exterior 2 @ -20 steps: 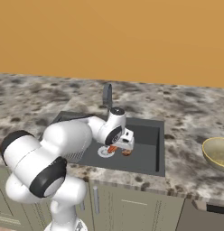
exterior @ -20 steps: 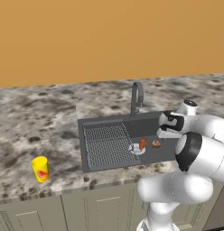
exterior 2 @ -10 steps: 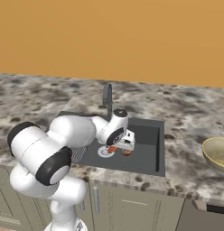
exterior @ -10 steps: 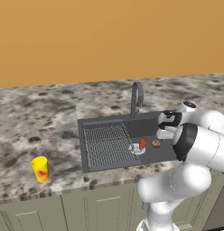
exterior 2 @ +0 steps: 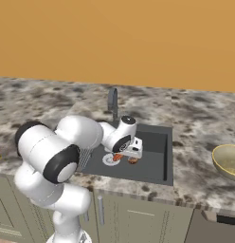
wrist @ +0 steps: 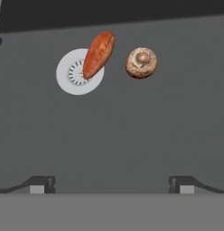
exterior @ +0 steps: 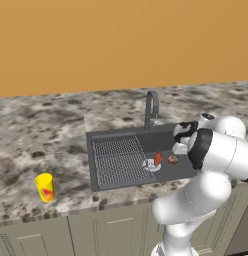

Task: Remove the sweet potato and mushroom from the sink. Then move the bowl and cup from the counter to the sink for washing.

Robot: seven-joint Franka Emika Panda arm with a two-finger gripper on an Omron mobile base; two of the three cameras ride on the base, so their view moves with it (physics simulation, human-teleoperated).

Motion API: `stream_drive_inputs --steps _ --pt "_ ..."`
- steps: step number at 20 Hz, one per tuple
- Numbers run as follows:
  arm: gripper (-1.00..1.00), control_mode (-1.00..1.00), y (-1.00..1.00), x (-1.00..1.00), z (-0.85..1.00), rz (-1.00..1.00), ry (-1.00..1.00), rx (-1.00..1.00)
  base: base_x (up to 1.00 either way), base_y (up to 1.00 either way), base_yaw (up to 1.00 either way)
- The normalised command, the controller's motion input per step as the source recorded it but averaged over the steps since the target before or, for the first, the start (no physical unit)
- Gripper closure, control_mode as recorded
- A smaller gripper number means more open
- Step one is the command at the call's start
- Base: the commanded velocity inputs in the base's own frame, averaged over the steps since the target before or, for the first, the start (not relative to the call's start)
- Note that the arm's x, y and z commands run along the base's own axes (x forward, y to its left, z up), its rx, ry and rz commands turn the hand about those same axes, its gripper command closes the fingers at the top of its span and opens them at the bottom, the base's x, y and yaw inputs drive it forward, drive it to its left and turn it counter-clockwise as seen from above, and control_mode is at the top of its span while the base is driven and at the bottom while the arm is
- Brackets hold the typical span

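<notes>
My gripper (wrist: 112, 184) hung released, jaws spread wide, above the dark sink (wrist: 132, 135) floor, holding nothing, not yet lined up to reach down. The sweet potato (wrist: 99, 54) lay partly across the round drain (wrist: 75, 76), the mushroom (wrist: 141, 62) just beside it. The cup (exterior: 45, 187) waited near the tabletop's front edge, well apart; the bowl (exterior 2: 227, 160) sat beyond the sink's other side.

Orange-red sweet potato (wrist: 99, 54) beside brown, pale-speckled mushroom (wrist: 141, 62). Dark grey sink (exterior: 121, 175) with silver-white drain (wrist: 73, 76) and grey faucet (exterior: 152, 107). Bright yellow cup (exterior: 45, 187), red-orange mark. Tan-gold bowl (exterior 2: 227, 160). Mottled grey-brown counter (exterior: 41, 135); orange wall (exterior: 121, 40).
</notes>
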Motion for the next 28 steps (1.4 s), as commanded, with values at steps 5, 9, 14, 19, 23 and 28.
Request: stream_drive_inputs --steps 5,9,14,19,23,28 --pt "-1.0 -1.0 0.0 0.15 -0.14 0.01 0.0 0.0 0.0 0.0 0.0" --pt "-1.0 -1.0 -0.02 0.11 -0.15 0.0 0.0 0.0 0.0 0.0 0.0" --pt "-1.0 -1.0 -0.02 0.1 -0.15 0.0 0.0 0.0 0.0 0.0 0.0" --pt "-1.0 -1.0 -0.01 0.11 -0.15 0.0 0.0 0.0 0.0 0.0 0.0" --pt "-1.0 -1.0 0.0 0.11 -0.14 0.0 0.0 0.0 0.0 0.0 0.0" --pt "-1.0 -1.0 -0.02 0.11 -0.13 0.0 0.0 0.0 0.0 0.0 0.0"
